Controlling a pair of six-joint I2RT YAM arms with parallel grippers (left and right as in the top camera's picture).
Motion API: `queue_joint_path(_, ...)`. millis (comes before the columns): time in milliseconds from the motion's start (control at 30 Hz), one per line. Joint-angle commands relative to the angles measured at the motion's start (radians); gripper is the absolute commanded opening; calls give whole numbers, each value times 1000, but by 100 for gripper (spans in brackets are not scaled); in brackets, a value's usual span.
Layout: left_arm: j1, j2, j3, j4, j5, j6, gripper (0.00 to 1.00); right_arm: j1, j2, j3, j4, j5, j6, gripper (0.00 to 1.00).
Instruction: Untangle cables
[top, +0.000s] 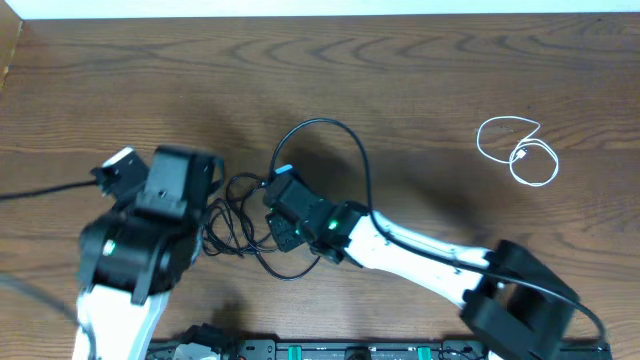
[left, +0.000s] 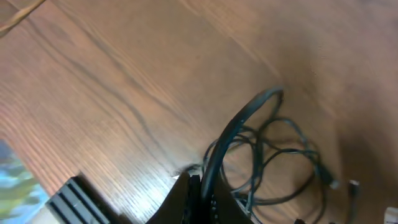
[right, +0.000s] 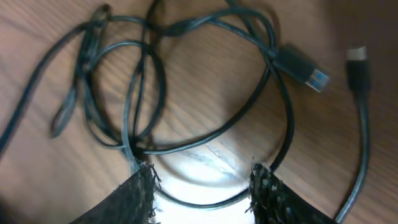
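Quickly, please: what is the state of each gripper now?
Left gripper: closed, apparently pinching a black cable.
Right gripper: open, straddling a cable loop, gripping nothing.

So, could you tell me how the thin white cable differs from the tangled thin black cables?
The thin white cable lies alone in a loose coil at the right of the brown wooden table, far from both grippers; the tangled thin black cables lie between the left gripper and the right gripper. The white cable makes a few open loops; the black cables cross each other many times. Both are thin and lie on the table.
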Motion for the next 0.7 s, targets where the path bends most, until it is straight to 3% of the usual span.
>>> queue_joint_path(0, 5, 83, 0, -26, -38, -23, 8, 3, 61, -6, 16, 58, 4, 46)
queue_joint_path(200, 5, 217, 0, -39, -26, -23, 8, -13, 143, -6, 19, 107, 4, 36)
queue_joint_path(433, 5, 341, 0, -32, 14, -23, 8, -79, 186, -6, -37, 146, 17, 1)
queue_joint_path(667, 5, 409, 0, -19, 53, -22, 8, -212, 186, -6, -185, 175, 76, 1)
